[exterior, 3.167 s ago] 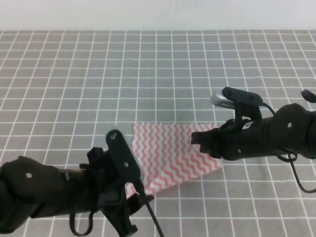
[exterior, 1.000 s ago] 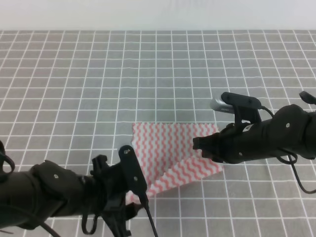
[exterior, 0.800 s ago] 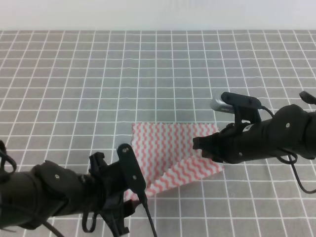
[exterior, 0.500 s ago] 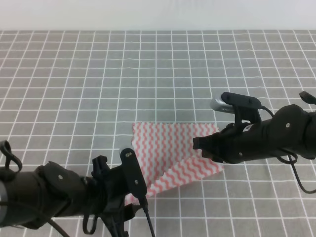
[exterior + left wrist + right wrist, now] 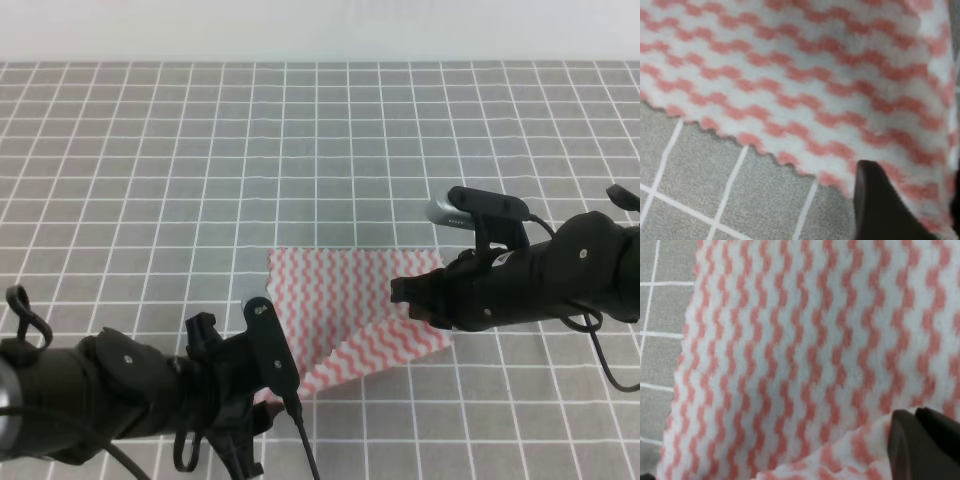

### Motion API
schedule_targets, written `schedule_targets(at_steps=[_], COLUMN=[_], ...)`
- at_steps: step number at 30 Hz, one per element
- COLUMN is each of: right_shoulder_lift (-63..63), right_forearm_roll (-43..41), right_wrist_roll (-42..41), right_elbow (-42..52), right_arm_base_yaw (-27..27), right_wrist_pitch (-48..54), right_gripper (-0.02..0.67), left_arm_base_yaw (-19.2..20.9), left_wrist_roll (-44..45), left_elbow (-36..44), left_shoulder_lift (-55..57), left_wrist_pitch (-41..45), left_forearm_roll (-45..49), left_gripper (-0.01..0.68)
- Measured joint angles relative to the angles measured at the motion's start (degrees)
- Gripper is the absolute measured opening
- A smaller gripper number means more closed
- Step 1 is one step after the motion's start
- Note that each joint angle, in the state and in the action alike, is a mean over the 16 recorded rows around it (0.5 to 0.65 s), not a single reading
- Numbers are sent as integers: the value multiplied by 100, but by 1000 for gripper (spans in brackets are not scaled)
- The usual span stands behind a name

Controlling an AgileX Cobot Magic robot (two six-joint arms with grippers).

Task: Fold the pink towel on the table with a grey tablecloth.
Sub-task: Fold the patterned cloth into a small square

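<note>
The pink towel lies flat on the table with a grey tablecloth, with a raised crease across its right half. My left gripper is at the towel's near left corner. In the left wrist view a dark finger presses on the towel by its jagged edge, and cloth rises between the jaws. My right gripper sits over the towel's right side. In the right wrist view the towel fills most of the frame, and the fingers pinch a lifted fold.
The grey grid cloth stretches in all directions around the towel. A pale wall strip borders the table's far edge. Black cables trail from both arms near the front and the right.
The left arm has sunk lower and back toward the near left, staying at the towel's corner. A crease has formed across the towel's right half. The right arm has barely moved.
</note>
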Motion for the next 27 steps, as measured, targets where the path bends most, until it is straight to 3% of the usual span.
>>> schedule_targets(at_steps=[13, 27], right_shoulder_lift=[33, 11], right_forearm_roll=[-1, 16], right_wrist_roll=[-13, 20], right_elbow=[-5, -2], right_arm_base_yaw=[7, -33], right_wrist_pitch=[1, -68], right_gripper=[-15, -15], left_arm_base_yaw=[5, 7], left_wrist_roll=[-73, -263], left_elbow=[-1, -271], left_shoulder_lift=[-335, -352], left_wrist_pitch=[-84, -207], left_forearm_roll=[11, -1062], left_gripper=[34, -1])
